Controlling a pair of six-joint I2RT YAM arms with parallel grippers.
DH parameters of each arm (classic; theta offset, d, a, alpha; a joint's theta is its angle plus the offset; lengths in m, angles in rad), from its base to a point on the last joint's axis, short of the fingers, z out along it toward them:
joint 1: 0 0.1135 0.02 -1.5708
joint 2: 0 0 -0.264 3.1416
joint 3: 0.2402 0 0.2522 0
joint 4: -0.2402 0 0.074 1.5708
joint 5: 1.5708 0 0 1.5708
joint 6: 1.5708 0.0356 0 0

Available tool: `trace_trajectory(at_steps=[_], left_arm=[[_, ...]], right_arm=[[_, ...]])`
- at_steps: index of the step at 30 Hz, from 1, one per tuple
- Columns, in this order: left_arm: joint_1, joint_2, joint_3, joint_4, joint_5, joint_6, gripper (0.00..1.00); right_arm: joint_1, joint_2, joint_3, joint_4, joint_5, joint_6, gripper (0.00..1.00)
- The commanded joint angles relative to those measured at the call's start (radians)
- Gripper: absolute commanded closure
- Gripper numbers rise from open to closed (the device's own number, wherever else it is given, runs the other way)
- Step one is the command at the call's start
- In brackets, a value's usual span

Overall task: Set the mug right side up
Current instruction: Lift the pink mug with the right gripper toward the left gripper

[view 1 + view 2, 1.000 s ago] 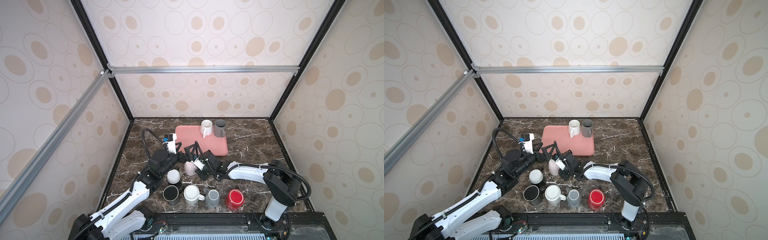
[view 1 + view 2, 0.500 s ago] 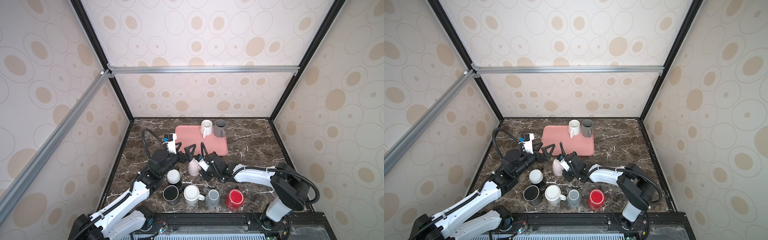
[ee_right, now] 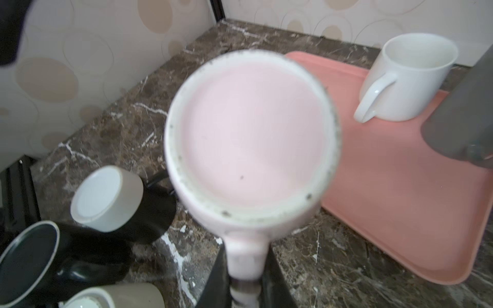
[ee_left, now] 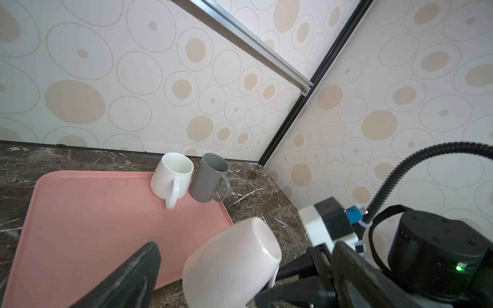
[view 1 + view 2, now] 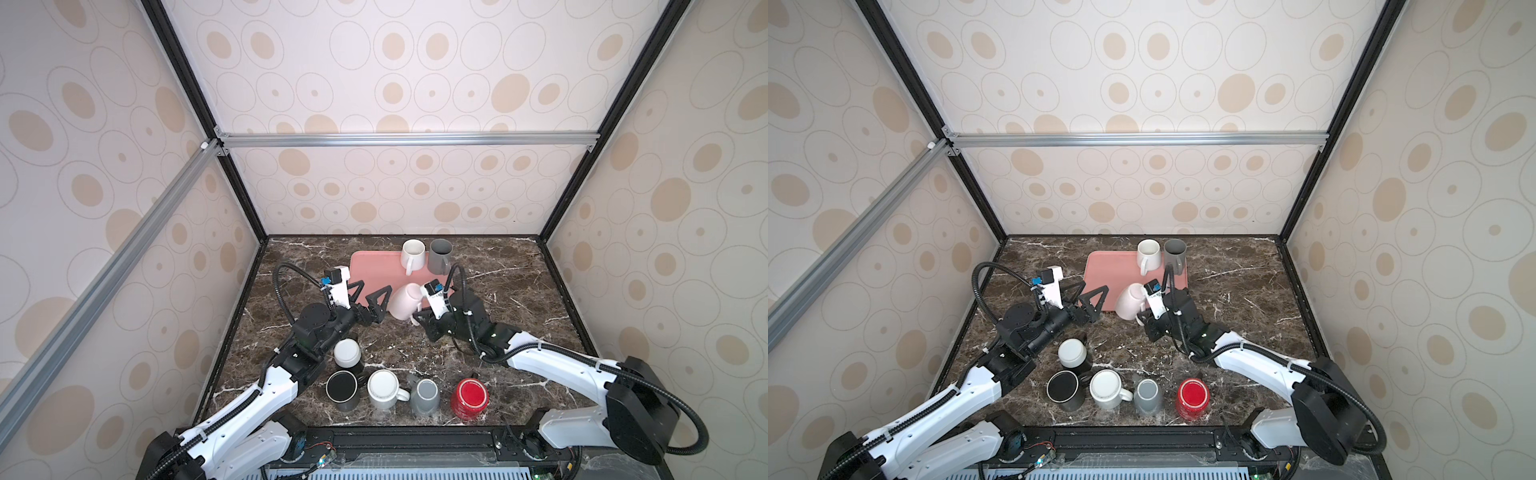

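pink mug (image 5: 405, 302) tilted, handle pinched by right fingers (image 3: 214, 285), left fingers (image 4: 130, 277) wide just beside it

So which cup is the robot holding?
The pale pink ceramic mug, tilted, its handle pinched by the fingers of the right gripper. The other mugs stand untouched on the pink plastic tray or the dark marble tabletop.

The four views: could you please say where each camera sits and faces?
Top views: overhead behind the robot, looking down at the table; both arms show.
Left wrist: on left arm, facing the tray; its own fingers show.
Right wrist: on right arm, facing pink mug's base; fingers grip its handle.
Shared: pink mug, white mug.
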Motion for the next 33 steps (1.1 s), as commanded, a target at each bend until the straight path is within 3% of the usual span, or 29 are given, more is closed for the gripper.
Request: trace_trajectory(at_steps=[1, 8, 17, 27, 33], left_arm=[[-0.003, -0.008, 0.015, 0.083, 0.069, -0.020, 0.01], [0.004, 0.021, -0.018, 0.248, 0.189, -0.089, 0.06], [0.013, 0.103, -0.072, 0.568, 0.349, -0.221, 0.33], [0.013, 0.141, -0.082, 0.773, 0.376, -0.288, 0.45], [0.014, 0.181, -0.064, 0.806, 0.381, -0.317, 0.51]], right_arm=[[-0.021, -0.073, 0.004, 0.206, -0.043, 0.105, 1.00], [-0.062, -0.117, 0.010, 0.478, -0.128, 0.263, 1.00], [-0.067, -0.077, 0.041, 0.786, -0.285, 0.477, 1.00], [-0.016, -0.049, 0.069, 0.841, -0.355, 0.530, 1.00], [0.013, -0.031, 0.085, 0.851, -0.374, 0.532, 1.00]])
